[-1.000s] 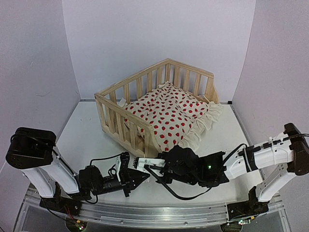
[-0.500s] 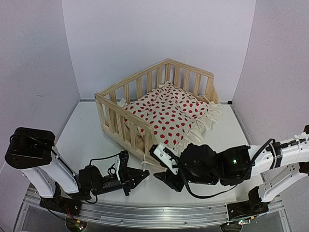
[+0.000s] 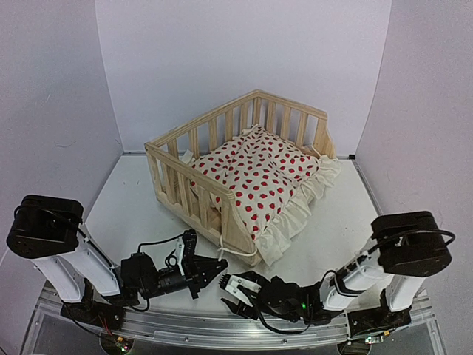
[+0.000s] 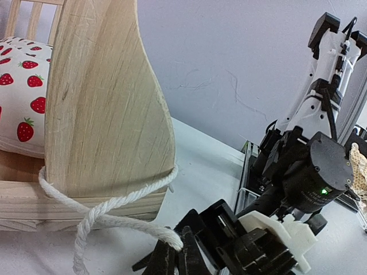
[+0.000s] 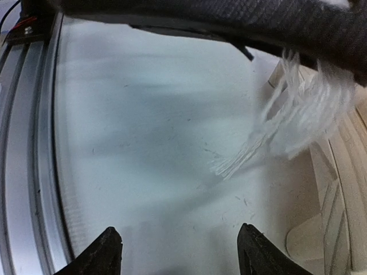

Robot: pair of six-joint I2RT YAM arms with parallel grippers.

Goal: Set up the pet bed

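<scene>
The pet bed stands at the middle of the table, its open side turned toward the right arm, with the red-dotted cushion lying inside and its ruffle spilling over the open edge onto the tabletop. The step in hand looks like securing the cushion to the frame: in the left wrist view 1 white tie string loops around the base of the near corner post and runs down into the left gripper, whose fingers are pressed together with the string pinched at their tips. The right gripper sits low over the table near the front edge, just beside the left one, its 2 fingers spread with only bare tabletop between them (its own camera shows nothing in the gap). That camera also catches frayed white strands close to the bed's wood, too blurred to say which string they belong to. The wrap appears made but not knotted, so the job seems partway along. The next move likely calls for the right gripper to take a free string end while the left keeps tension, since slack would let the loop slip off the post.
</scene>
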